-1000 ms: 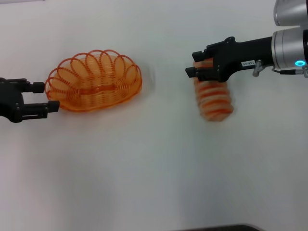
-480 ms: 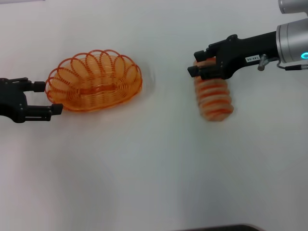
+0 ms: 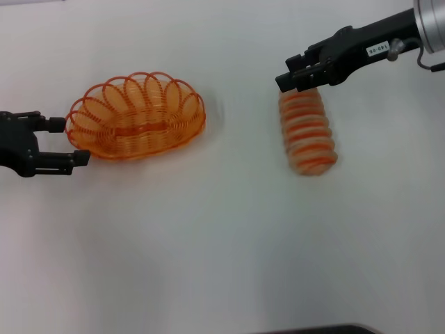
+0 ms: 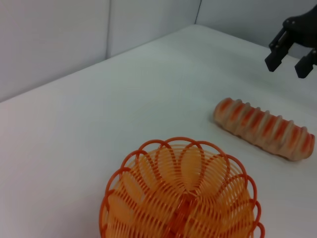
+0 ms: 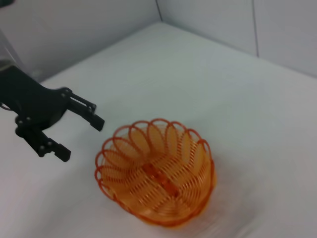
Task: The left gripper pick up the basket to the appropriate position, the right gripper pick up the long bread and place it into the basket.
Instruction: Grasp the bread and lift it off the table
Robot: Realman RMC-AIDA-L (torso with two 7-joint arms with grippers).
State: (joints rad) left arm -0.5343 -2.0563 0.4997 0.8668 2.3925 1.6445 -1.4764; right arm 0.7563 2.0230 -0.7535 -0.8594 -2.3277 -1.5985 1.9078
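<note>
I am seeing the bread (image 3: 307, 132) lying on the white table (image 3: 208, 243), to my right of centre, its long axis running away from me and toward me with the near end swung slightly right. The right gripper (image 3: 295, 76) is hanging over the loaf's far end, lifted clear of it — fingers parted and holding nothing.

The basket (image 3: 135, 116) is sitting on the left half of the table, well apart from the bread, its long axis lying crosswise with the right end tipped a little farther away. The left gripper (image 3: 69, 142) is waiting at the basket's left end, open, one finger near the rim on the far side and the other just past the near side; I cannot tell whether either is touching the wire.

The left wrist view is giving me the loaf's ridged side (image 4: 264, 128) and the right gripper (image 4: 292, 55) floating above the table beyond it — a gap the head view flattens. The right wrist view is showing the basket (image 5: 157, 171) empty, and the left gripper (image 5: 79, 136) spread open just beside its rim.
</note>
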